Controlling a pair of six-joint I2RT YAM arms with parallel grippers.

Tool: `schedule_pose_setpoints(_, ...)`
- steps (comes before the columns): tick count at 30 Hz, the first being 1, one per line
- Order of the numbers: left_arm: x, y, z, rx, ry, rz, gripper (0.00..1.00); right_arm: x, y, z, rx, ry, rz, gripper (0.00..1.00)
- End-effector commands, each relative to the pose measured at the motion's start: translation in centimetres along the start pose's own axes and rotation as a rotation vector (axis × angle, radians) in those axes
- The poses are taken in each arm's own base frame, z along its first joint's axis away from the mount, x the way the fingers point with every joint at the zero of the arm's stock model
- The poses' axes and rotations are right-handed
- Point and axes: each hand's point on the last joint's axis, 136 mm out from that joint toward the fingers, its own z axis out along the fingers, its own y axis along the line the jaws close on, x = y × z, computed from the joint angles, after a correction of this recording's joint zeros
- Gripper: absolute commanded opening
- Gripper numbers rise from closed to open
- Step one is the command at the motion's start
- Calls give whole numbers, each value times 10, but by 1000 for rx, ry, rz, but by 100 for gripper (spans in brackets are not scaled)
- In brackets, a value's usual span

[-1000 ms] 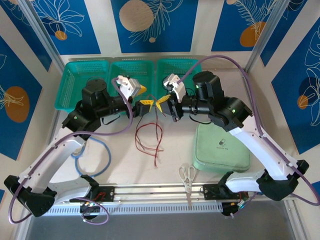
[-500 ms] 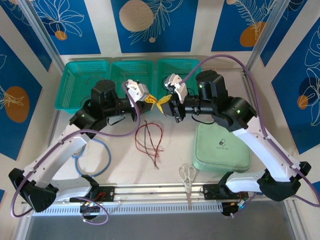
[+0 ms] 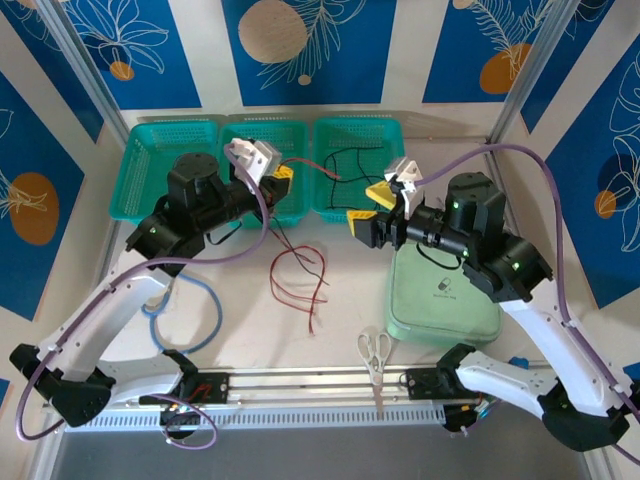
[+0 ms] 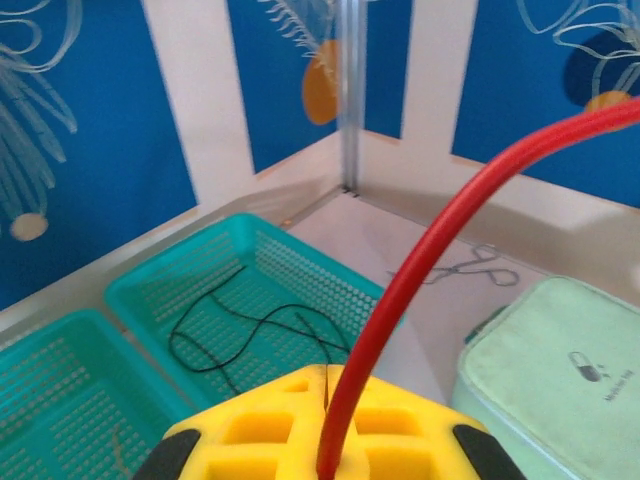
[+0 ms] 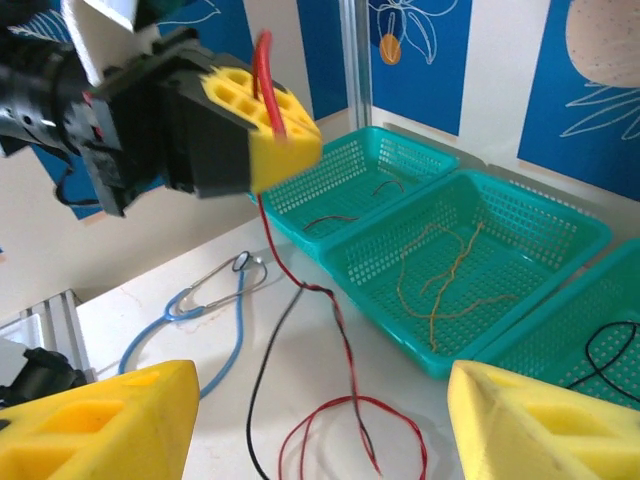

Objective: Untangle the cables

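Bright, even, diffuse light; soft faint shadows on table. Top view sharp. Left wrist view: red cable close to lens, soft; background mildly blurred.

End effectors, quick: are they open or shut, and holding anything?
Left end effector: shut on the red cable.
Right end effector: open, holding nothing.

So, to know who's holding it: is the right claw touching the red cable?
Apart. Right wrist view: the right claw's yellow fingers stand spread and bare; the red cable hangs from the left claw beyond them.
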Motion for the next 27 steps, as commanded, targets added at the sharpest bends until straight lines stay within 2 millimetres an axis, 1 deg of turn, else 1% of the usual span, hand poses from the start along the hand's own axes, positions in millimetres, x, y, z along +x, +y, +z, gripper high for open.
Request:
schedule_pose_setpoints(1,-20,22,-21,-148,-52,-66,0,6,1,4,-33,-27,26,67)
schedule_pose_setpoints(6,-28,33,-30,-215,-70,-85,0,27,9,14,-104,-51,51,67)
schedule_pose_setpoints(10,-32,35,-36,-229,-70,-95,0,45,17,32,-163,-60,26,67)
schedule_pose_setpoints(12,-33,35,-37,-235,-76,-97,0,53,25,41,-193,-59,-2,67)
schedule_pose_setpoints(16,-34,34,-37,-226,-72,-104,0,63,39,58,-254,-57,-13,67)
schedule_pose_setpoints(19,-34,33,-36,-220,-61,-108,0,68,55,66,-359,-63,-22,67)
schedule_pose_setpoints(22,-34,33,-37,-219,-61,-120,0,72,60,80,-397,-25,-24,67)
schedule_pose_setpoints(27,-31,32,-35,-212,-58,-149,0,83,65,113,-426,18,-37,66)
